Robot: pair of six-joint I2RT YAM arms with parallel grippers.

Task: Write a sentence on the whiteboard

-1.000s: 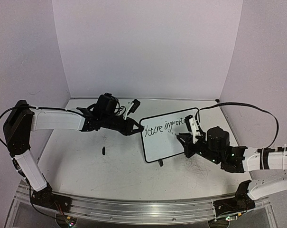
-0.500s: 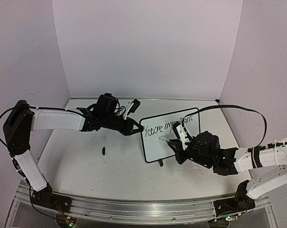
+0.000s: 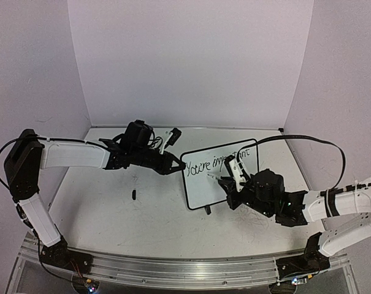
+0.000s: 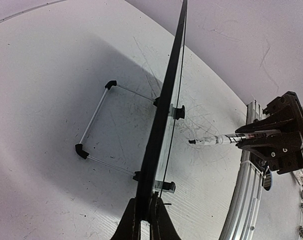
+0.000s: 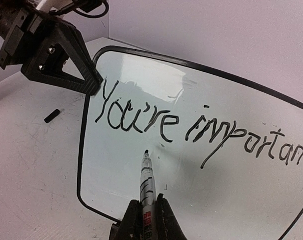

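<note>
Table (image 3: 111, 208), white and scuffed, arms reaching in from both sides. Whiteboard (image 3: 200, 187) stands upright near the middle-right of it, tipped back on its wire stand, writing side toward the right arm. Left claw (image 3: 178, 165) is pinched tight on the board's left edge, steadying it; the left wrist view shows the frame wedged between the closed fingers. Right claw (image 3: 231, 184) is clamped on a pen (image 5: 146, 180) with the tip pointing at the board. One line is done: "You're important" (image 5: 141, 117) runs across the upper part. The pen tip sits below "You're", low on the left. From the left wrist it looks just shy of the surface, though I can't be sure. My read: the first line is finished and the pen is lining up for a second line or a finishing mark. Next comes a gentle touch-down and steady strokes rightward, clear of the wet ink above, with the left hold kept firm so the board doesn't rock back. A second ago the right claw was out by the end of "important"; it has since swung left and down. Left arm and board unchanged. A small black bit (image 3: 133, 195), maybe the cap, lies on the table to the left.
</note>
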